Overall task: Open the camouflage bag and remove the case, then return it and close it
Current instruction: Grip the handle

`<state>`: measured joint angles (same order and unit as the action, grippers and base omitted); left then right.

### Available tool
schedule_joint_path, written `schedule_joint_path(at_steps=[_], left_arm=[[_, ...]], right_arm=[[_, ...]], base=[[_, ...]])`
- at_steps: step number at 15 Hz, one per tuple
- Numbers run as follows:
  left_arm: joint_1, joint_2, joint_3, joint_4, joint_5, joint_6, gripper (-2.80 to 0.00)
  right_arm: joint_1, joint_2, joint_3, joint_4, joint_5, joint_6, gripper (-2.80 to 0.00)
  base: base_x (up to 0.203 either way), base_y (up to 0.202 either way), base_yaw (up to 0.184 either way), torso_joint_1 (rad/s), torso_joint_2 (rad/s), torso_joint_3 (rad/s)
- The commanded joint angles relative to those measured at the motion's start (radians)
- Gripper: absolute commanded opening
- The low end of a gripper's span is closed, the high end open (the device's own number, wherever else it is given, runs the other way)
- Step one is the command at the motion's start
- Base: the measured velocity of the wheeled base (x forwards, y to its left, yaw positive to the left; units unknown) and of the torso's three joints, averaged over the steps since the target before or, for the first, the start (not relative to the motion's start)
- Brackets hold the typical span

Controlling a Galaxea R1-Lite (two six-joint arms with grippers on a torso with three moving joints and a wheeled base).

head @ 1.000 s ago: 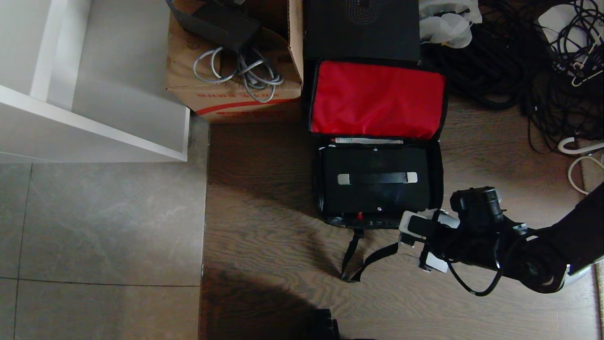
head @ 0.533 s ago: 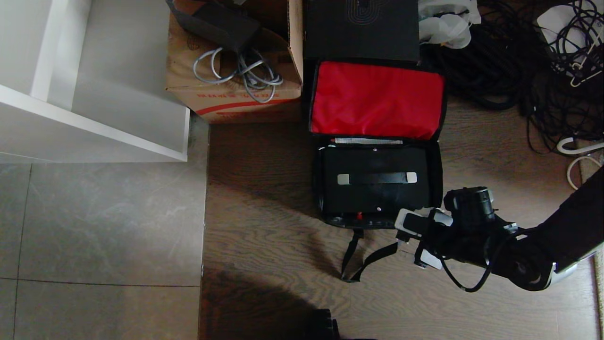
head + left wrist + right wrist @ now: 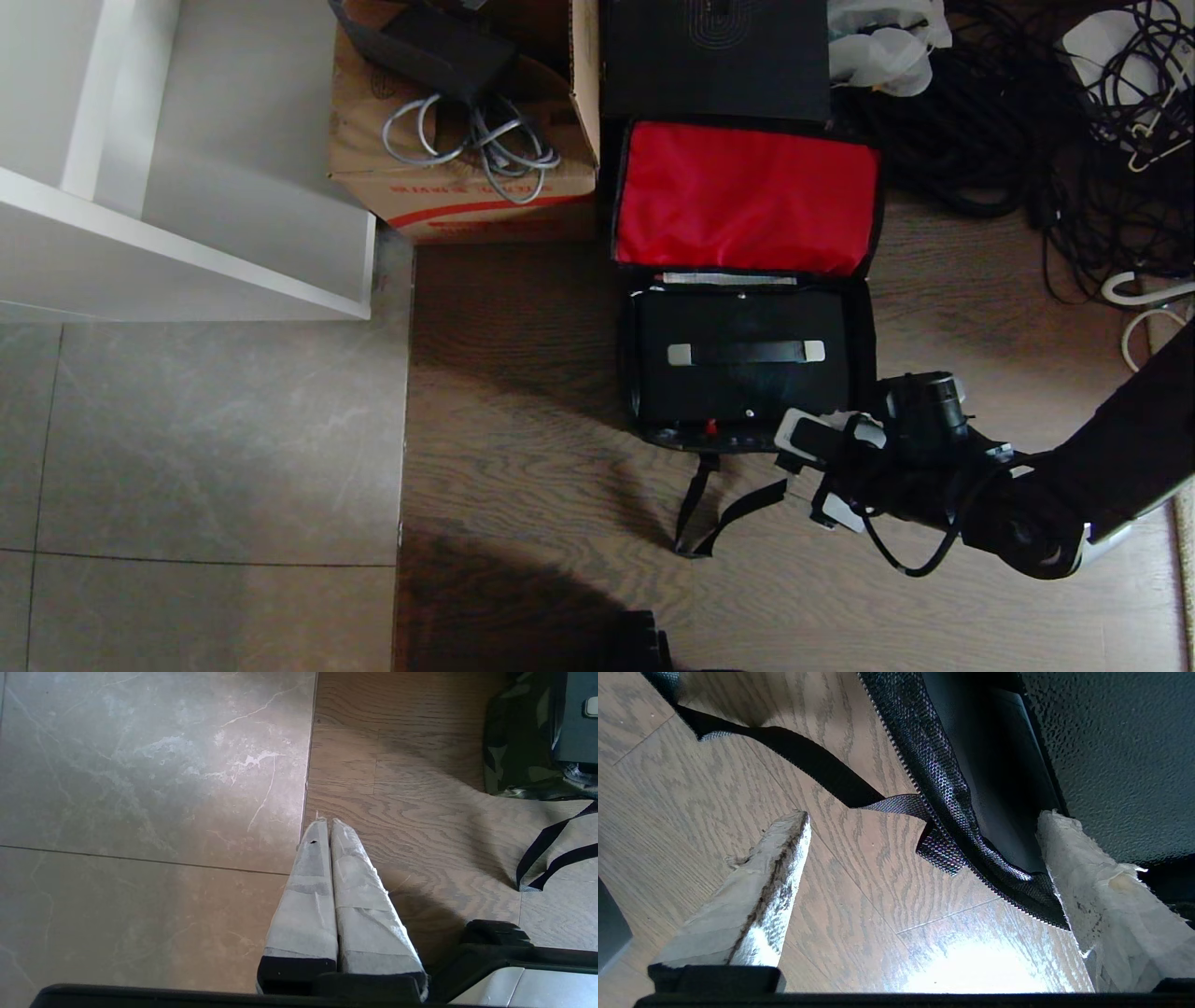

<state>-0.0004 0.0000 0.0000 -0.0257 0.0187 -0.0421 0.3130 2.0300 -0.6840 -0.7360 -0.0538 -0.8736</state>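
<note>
A brown cardboard box point(image 3: 457, 177) sits at the top, with grey cables point(image 3: 476, 140) in it. A white shelf point(image 3: 187, 243) is at the upper left. Black wires point(image 3: 1027, 121) pile up at the upper right.

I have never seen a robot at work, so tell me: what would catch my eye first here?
The bright red lining of the camouflage bag, flipped open on the wood floor in front of a black box. Below it, the case lies inside with its handle up. The right gripper hangs open at the bag's near right corner.
</note>
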Motion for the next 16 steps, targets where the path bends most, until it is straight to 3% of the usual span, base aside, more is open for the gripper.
schedule_joint_path(at_steps=[1,2,3,4,16], left_arm=[[-0.001,0.0,0.009,0.0,0.001,-0.001,-2.8],[-0.001,0.0,0.008,0.0,0.001,-0.001,-2.8],[0.0,0.0,0.008,0.0,0.001,-0.001,-2.8],[-0.001,0.0,0.008,0.0,0.001,-0.001,-2.8],[-0.001,0.0,0.008,0.0,0.001,-0.001,-2.8]], right_arm=[[0.003,0.007,-0.009,0.002,0.002,-0.004,0.0],[0.003,0.009,-0.011,0.003,0.002,-0.002,0.0],[0.003,0.01,-0.014,0.003,0.0,-0.002,-0.27],[0.003,0.01,-0.018,0.003,0.002,-0.004,-2.8],[0.003,-0.001,-0.025,-0.005,-0.012,0.017,-2.8]], base=[[0.0,0.0,0.0,0.0,0.0,0.0],[0.0,0.0,0.0,0.0,0.0,0.0],[0.0,0.0,0.0,0.0,0.0,0.0],[0.0,0.0,0.0,0.0,0.0,0.0],[0.0,0.0,0.0,0.0,0.0,0.0]])
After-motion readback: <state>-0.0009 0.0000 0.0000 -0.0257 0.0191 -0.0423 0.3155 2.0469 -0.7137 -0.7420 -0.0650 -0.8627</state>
